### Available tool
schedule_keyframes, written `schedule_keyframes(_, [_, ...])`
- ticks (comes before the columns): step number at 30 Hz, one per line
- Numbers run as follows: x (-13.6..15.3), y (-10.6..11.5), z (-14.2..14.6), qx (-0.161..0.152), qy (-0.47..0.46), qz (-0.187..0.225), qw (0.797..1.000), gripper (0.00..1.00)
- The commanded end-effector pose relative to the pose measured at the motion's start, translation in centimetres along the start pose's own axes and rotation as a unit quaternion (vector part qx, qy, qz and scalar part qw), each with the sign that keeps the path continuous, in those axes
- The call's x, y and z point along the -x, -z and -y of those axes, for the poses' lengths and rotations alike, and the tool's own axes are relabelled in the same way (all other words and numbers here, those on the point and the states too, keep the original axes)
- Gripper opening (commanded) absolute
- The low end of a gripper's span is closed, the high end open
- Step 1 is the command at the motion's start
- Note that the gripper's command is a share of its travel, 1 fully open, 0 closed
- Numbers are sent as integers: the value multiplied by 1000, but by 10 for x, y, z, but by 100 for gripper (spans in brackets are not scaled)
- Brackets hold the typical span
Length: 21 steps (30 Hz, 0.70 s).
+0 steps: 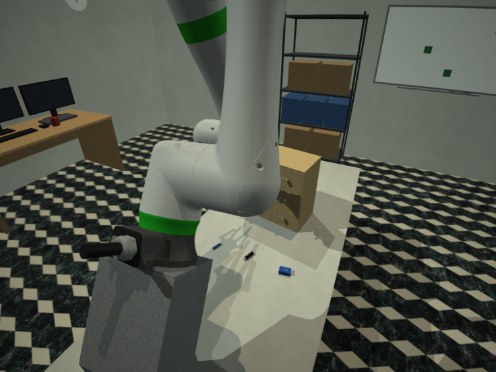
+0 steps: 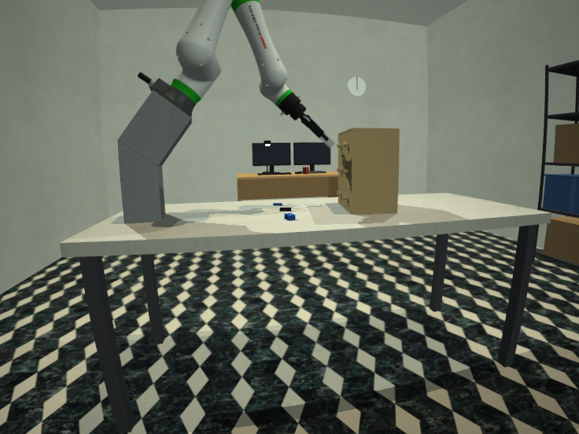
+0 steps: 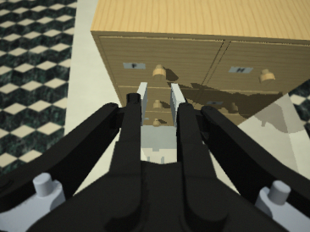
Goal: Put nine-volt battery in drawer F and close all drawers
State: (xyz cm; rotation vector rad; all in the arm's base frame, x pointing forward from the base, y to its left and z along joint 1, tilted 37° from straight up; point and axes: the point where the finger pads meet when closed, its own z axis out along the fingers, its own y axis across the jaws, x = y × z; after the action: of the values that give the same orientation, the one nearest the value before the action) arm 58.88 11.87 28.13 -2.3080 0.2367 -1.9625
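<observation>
Lining up our empty, partly open gripper, we had to straddle the knob on drawer F evenly before squeezing.

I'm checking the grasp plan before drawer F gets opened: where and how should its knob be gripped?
Grip the knob by its two sides, with the claw slanting down toward the drawer front. It is small, rounded and juts outward from the closed front, leaving both sides reachable; a level pull would probably suit it best.
</observation>
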Motion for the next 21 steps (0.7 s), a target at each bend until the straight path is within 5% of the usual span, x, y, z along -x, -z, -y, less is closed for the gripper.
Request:
schedule_keyframes(1, [-3,-3,0,0,0,0,1000,20])
schedule_keyframes(21, [-20,-20,0,0,0,0,1000,20])
